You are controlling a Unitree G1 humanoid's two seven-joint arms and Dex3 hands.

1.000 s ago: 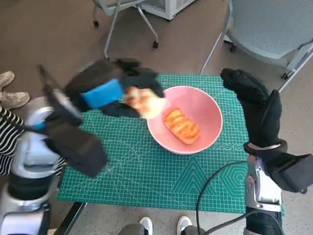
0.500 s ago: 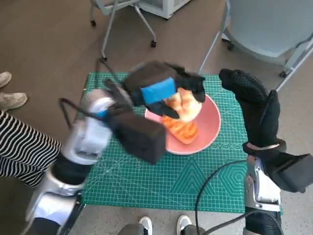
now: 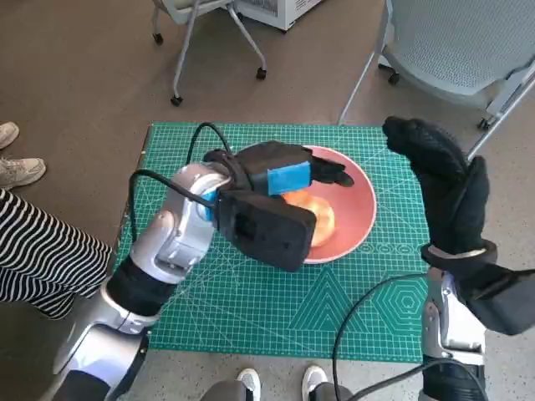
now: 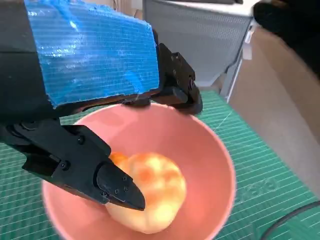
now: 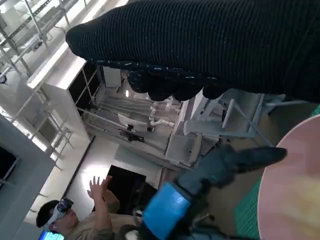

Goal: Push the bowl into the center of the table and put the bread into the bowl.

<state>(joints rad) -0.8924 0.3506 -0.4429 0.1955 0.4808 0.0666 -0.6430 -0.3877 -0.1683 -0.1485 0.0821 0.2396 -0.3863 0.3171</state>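
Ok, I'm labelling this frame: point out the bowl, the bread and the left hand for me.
bowl [image 3: 358,200]: head view, bare pink inner wall on the right side.
bread [image 4: 150,192]: left wrist view, middle of the pale roll lying in the bowl.
left hand [image 3: 288,167]: head view, the blue-taped back.

We see a smooth pink bowl [image 4: 210,165] with a soft sheen, and in it bread [image 4: 150,192] with a glazed crust. Our left hand [image 3: 280,171] is matt black plastic under shiny crinkled blue tape [image 4: 95,55]; our right hand [image 3: 443,180] wears knitted cloth. The green mat [image 3: 276,309] looks matt.
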